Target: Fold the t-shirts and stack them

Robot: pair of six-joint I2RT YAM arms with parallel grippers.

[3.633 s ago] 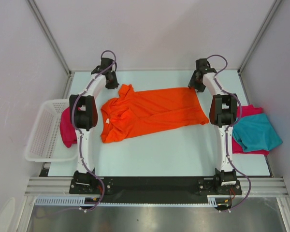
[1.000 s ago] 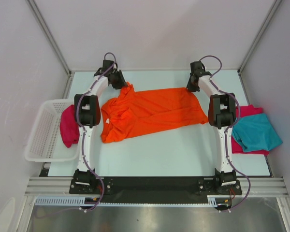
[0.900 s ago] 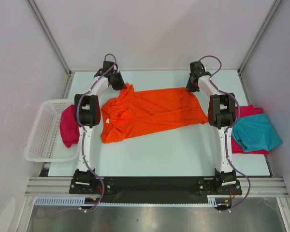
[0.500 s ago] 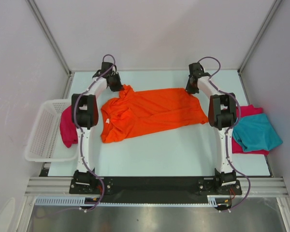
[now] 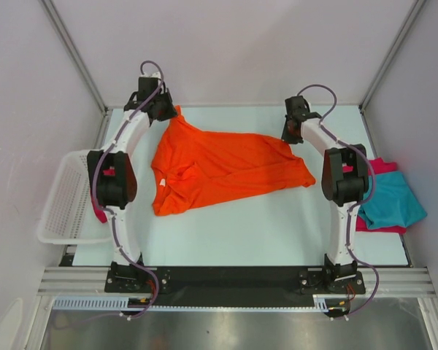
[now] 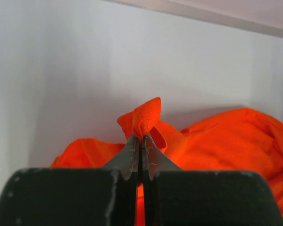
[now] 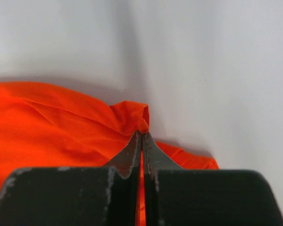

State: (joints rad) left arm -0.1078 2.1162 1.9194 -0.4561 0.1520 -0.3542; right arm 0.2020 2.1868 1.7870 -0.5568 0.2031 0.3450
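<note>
- Gripping the orange t-shirt [image 5: 226, 164] at its two far corners: the left gripper [image 6: 141, 139] has its jaws pressed together on a peaked fold of orange cloth. The right gripper [image 7: 141, 136] is clamped the same way on a bunched corner.
- Edges: in the top view the left gripper sits near the far-left corner of the table [image 5: 263, 219], close to the back wall [image 5: 241, 51]. The right gripper stands at the far edge further right, also close to that wall.
- Open room: a broad band of bare table lies between the shirt's near hem and the arm bases. A narrower bare strip runs behind the shirt, between the two grippers.
- Left margin: a white mesh basket [image 5: 58, 211] sits at the table's left edge against the side wall. A crimson t-shirt [image 5: 98, 213] shows at it, mostly hidden behind the left arm.
- Right margin: a teal t-shirt [image 5: 394, 200] lies on top of a second crimson t-shirt [image 5: 379, 166], just beside the right arm.
- Condition of the orange t-shirt: it lies spread across the middle and far part of the table. Its far-left corner is drawn up to a point at the left gripper. The body is mostly flat with diagonal creases, and the left end around the neckline is rumpled.
- Markings: a small white tag [image 5: 161, 182] shows at the neckline, too small to read.
</note>
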